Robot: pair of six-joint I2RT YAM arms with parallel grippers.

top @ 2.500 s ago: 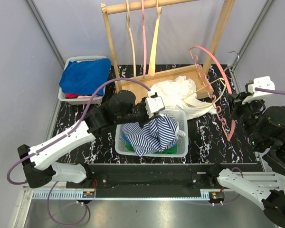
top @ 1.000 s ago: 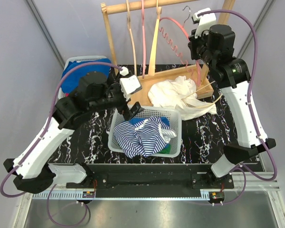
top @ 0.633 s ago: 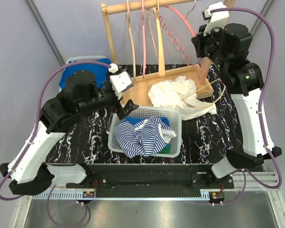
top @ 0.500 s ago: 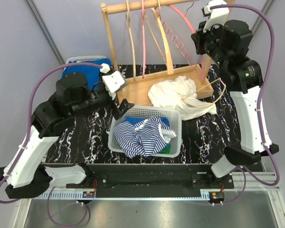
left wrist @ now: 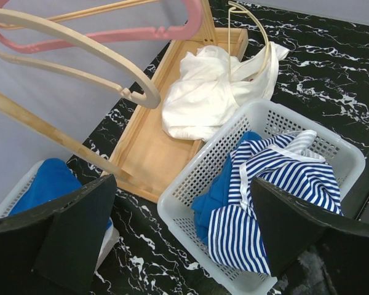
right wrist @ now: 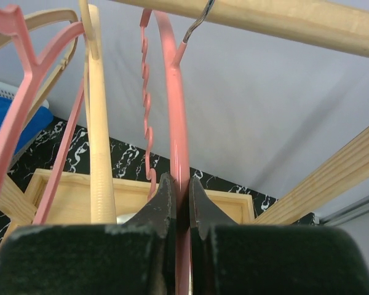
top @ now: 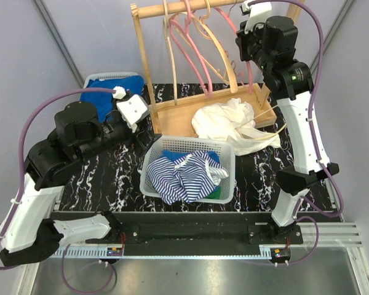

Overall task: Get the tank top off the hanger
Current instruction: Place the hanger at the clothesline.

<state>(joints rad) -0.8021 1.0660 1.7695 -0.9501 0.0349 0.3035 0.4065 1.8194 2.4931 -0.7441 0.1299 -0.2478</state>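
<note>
Striped tank top [top: 186,176] lies loose in a basket, with no hanger in it.
Top view: it is heaped in the near white basket [top: 229,161], one of two on the table [top: 264,181]; the other basket [top: 88,80], far left, holds blue cloth. Left wrist: left fingers [left wrist: 55,233] are spread wide over the near basket's left edge, holding nothing. Right wrist: right fingers [right wrist: 163,209] pinch a pink hanger [right wrist: 176,123], its wire hook up at the wooden rail [right wrist: 283,18].

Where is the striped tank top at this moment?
Top view: the striped tank top lies in the white basket at table centre, in front of the white cloth.
</note>
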